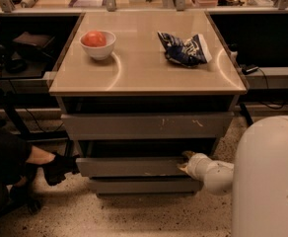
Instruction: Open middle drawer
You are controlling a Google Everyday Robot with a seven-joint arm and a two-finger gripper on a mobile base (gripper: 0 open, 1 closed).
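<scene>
- Camera view, the task's thing: the middle drawer (pixel 131 167) sits at about 6 o'clock in the frame, under the taller scratched drawer front (pixel 146 126) and above the narrowest front (pixel 144 185). A dark gap shows above it, so it looks slightly drawn out.
- The gripper (pixel 186 162) is at 5 o'clock, against the drawer's right end at its top edge. Whether it is open or closed, I cannot tell.
- Step in hand, as I judge it: pulling. The next move calls for a straight draw toward 6 o'clock, keeping the front square.
- Around: on the counter (pixel 149 75), a white bowl (pixel 97 44) holding something red at 11 o'clock and a blue bag (pixel 185 49) at 1 o'clock.
- In the way: a person's black shoe (pixel 59 167) at 8 o'clock, just beside the drawer's left end; the robot's white body (pixel 267 177) crowds 4 o'clock.
</scene>
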